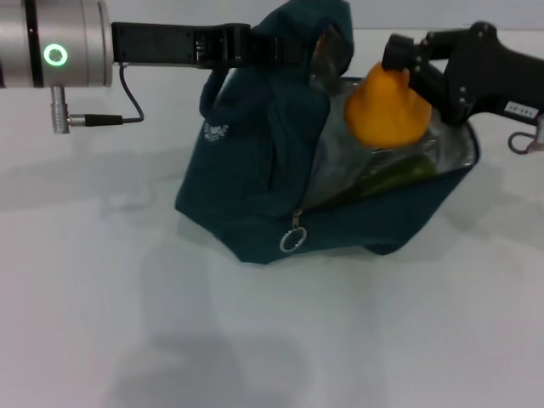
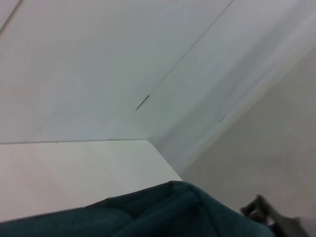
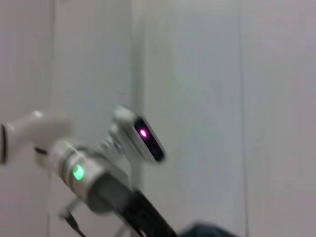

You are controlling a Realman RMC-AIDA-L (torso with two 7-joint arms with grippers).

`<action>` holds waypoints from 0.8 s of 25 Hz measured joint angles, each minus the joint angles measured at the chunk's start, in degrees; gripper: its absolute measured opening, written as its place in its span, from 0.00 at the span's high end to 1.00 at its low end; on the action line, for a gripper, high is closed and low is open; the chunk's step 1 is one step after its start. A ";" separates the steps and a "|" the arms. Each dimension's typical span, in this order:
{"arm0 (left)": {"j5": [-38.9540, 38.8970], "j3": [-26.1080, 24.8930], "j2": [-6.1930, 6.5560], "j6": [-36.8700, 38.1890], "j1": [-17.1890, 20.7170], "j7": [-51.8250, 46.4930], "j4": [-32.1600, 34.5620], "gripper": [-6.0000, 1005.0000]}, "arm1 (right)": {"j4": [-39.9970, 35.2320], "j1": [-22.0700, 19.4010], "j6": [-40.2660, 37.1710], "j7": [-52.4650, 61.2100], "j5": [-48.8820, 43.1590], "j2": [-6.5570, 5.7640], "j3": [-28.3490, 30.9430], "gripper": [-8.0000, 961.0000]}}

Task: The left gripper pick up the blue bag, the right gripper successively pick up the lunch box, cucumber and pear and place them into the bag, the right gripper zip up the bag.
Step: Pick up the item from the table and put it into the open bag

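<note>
The blue bag (image 1: 255,170) rests on the white table, its top flap lifted by my left gripper (image 1: 259,44), which is shut on the fabric at the bag's upper edge. Its mouth gapes to the right, showing silver lining. My right gripper (image 1: 408,72) comes in from the right, shut on the pear (image 1: 387,110), which hangs right at the bag's opening. Inside the bag, under the pear, lies the cucumber (image 1: 393,174). I cannot make out the lunch box. The zipper's ring pull (image 1: 292,240) dangles at the front. The left wrist view shows bag fabric (image 2: 173,212) only along its bottom edge.
White table (image 1: 127,323) stretches all around the bag. The left arm's cable (image 1: 127,106) loops beneath its silver wrist. In the right wrist view the left arm (image 3: 79,173) with its green light stands before a pale wall.
</note>
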 joint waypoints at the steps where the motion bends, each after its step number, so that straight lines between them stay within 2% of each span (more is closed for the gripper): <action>1: -0.01 0.02 -0.07 0.02 0.00 0.00 0.01 0.95 | -0.97 -0.11 -0.97 0.28 0.39 -0.02 0.02 0.96; 6: -0.13 0.01 -0.43 0.11 -0.07 0.00 -0.07 0.95 | -3.09 -0.18 -3.57 1.80 1.24 -0.03 0.10 0.96; 15: -0.20 -0.04 -0.50 -0.40 -0.17 0.94 -1.53 0.95 | -2.90 0.40 -2.94 2.07 1.12 -0.03 0.11 0.95; 20: -0.26 -0.56 -0.49 -0.44 -0.17 1.12 -1.54 0.95 | -2.80 -0.10 -2.18 2.92 0.92 -0.76 0.86 0.95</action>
